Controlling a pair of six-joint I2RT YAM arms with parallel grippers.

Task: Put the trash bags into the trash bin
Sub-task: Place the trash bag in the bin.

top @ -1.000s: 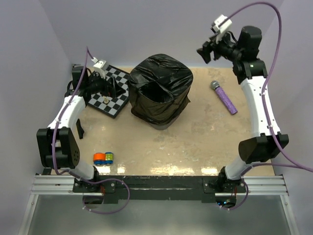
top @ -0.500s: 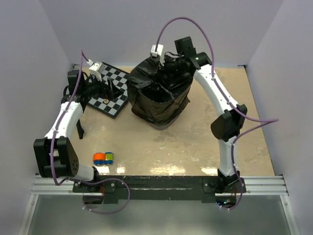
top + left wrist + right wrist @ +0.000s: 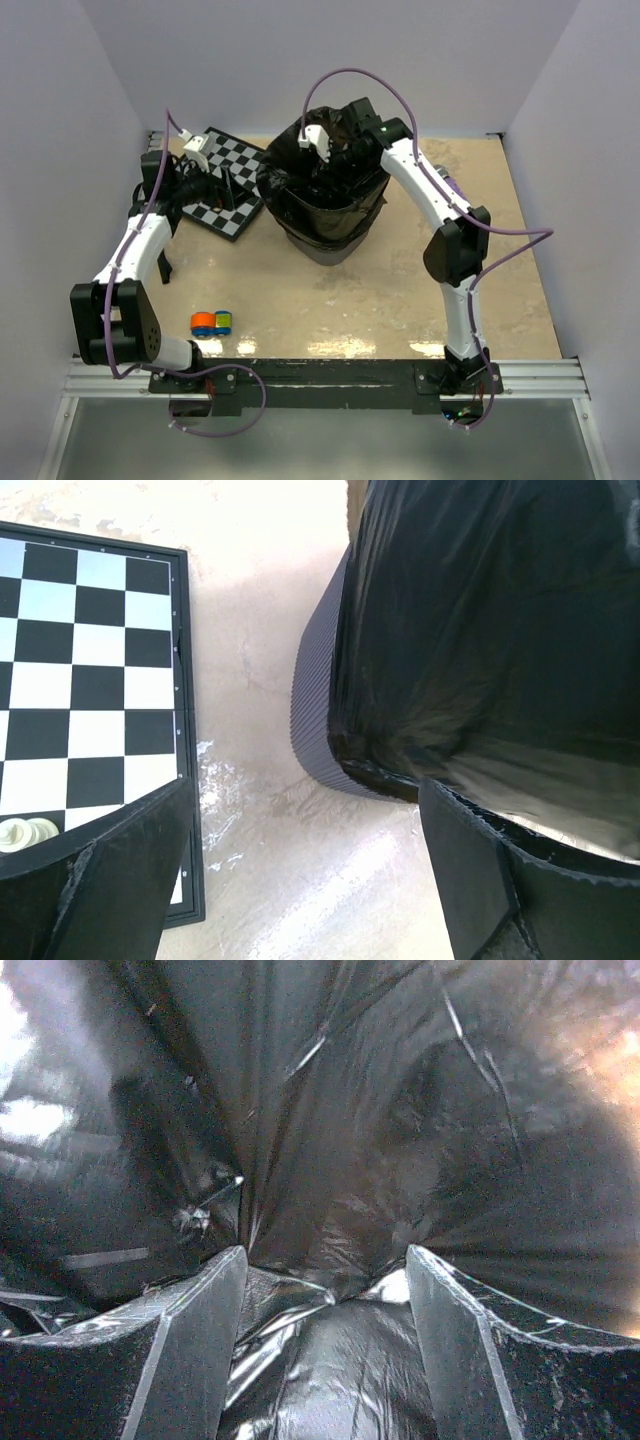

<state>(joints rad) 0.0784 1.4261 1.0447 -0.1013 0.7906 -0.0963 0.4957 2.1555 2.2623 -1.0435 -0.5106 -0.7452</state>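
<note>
Trash bag lines your upright trash bin, upper centre, mouth skyward; right claw spread inside, left claw released alongside.

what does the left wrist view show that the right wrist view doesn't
Only the left wrist view: the chessboard with a white piece on it, bare table, and the bin, its mesh wall seen from outside.
Only the right wrist view: the inside of the bag, its folds drawn toward one point.
Both: glossy black bag plastic, and each camera's own tool, the left tool and the right tool, fingers apart.
</note>
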